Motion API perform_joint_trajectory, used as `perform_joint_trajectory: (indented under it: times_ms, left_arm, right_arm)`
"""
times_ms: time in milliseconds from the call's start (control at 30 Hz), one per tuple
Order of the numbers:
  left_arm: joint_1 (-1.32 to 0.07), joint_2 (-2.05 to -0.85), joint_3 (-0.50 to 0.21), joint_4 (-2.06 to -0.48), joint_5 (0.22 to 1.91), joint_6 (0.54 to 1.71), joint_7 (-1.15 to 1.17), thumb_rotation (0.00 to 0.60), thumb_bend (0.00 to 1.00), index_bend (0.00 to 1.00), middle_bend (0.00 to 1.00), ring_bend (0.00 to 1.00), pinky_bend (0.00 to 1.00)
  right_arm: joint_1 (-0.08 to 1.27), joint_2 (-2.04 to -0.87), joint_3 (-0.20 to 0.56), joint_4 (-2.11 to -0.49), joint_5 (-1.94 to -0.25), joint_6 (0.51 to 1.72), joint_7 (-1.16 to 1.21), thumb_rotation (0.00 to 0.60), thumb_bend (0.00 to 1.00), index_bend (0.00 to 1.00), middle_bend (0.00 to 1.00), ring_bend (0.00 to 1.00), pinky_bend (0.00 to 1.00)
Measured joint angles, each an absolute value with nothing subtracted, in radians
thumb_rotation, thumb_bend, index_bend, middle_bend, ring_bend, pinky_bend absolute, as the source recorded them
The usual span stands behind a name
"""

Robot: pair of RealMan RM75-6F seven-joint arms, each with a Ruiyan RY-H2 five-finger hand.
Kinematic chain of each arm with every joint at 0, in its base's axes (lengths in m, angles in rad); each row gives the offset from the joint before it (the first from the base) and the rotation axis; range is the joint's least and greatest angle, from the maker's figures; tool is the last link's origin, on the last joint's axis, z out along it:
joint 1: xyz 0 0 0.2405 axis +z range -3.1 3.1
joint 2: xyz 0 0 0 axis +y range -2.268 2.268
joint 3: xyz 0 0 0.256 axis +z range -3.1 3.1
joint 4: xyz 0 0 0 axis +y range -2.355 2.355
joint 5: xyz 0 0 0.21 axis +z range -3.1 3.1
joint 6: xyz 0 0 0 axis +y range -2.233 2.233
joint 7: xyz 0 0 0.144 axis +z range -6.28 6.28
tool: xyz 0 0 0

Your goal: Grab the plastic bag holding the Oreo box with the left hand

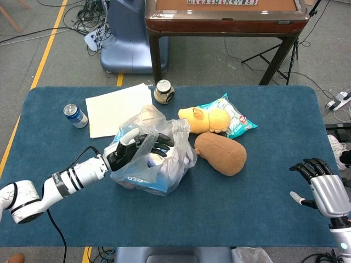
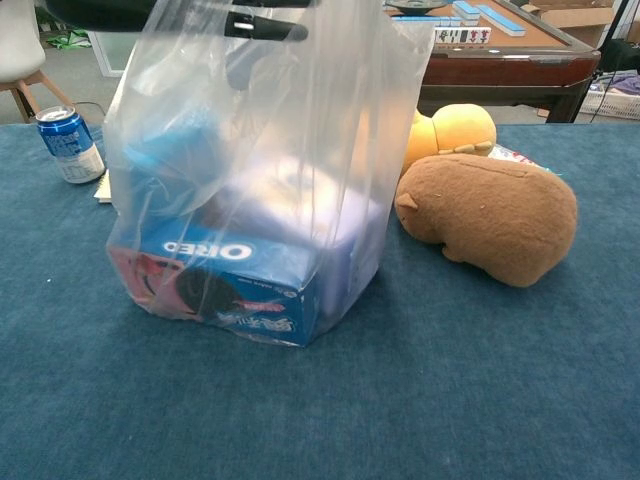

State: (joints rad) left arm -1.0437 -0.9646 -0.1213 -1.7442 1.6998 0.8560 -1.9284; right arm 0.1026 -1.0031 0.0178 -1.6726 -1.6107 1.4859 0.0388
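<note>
A clear plastic bag [image 1: 176,160] stands at the table's middle left with a blue Oreo box [image 1: 136,178] lying in its bottom. In the chest view the bag [image 2: 300,130] fills the left half and the Oreo box [image 2: 215,275] shows through its front. My left hand [image 1: 134,149] lies across the bag's mouth. Its dark fingers [image 1: 160,147] reach in among the bunched plastic, and the thumb points up. They cross the bag's top as dark fingers [image 2: 265,26] in the chest view. Whether they close on the plastic is unclear. My right hand [image 1: 324,189] hovers at the table's right edge, fingers spread, holding nothing.
A brown plush [image 1: 221,153] and a yellow plush [image 1: 205,119] lie just right of the bag, with a snack packet [image 1: 237,118] behind them. A soda can [image 1: 75,115], white paper [image 1: 120,108] and a jar [image 1: 164,92] sit behind left. A wooden table [image 1: 225,16] stands beyond.
</note>
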Motion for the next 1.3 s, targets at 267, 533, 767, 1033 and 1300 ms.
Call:
perform_joint_trajectory:
  times_ms: [267,533,767,1033,1300]
  left_arm:
    - [-1.107,-0.997,-0.135,-1.729,1.671,0.831,-1.974,0.029,0.20,0.22,0.20,0.18,0.27]
    - [-1.145,-1.028,-0.151,-1.719,1.609,0.778,-1.943,0.030,0.20,0.22,0.20,0.18,0.27]
    - [-1.174,-1.055,-0.183,-1.724,1.531,0.714,-1.897,0.032,0.20,0.25,0.21,0.21,0.27]
    - [-1.191,-1.036,-0.208,-1.773,1.537,0.686,-1.945,0.040,0.20,0.25,0.21,0.22,0.27]
    - [-1.208,-1.027,-0.241,-1.790,1.520,0.660,-2.007,0.059,0.20,0.25,0.22,0.22,0.27]
  right_arm:
    - [0.104,-1.000,0.021,-1.679,-1.610,1.484,0.034,0.600,0.11,0.33,0.32,0.18,0.18]
    - [0.110,-1.004,0.022,-1.674,-1.607,1.473,0.037,0.600,0.11,0.33,0.32,0.18,0.18]
    - [0.112,-1.006,0.023,-1.671,-1.605,1.469,0.040,0.600,0.11,0.33,0.32,0.18,0.18]
    - [0.109,-1.007,0.022,-1.668,-1.603,1.471,0.042,0.600,0.11,0.33,0.32,0.18,0.18]
    - [0.108,-1.008,0.022,-1.668,-1.609,1.477,0.044,0.600,0.11,0.33,0.32,0.18,0.18]
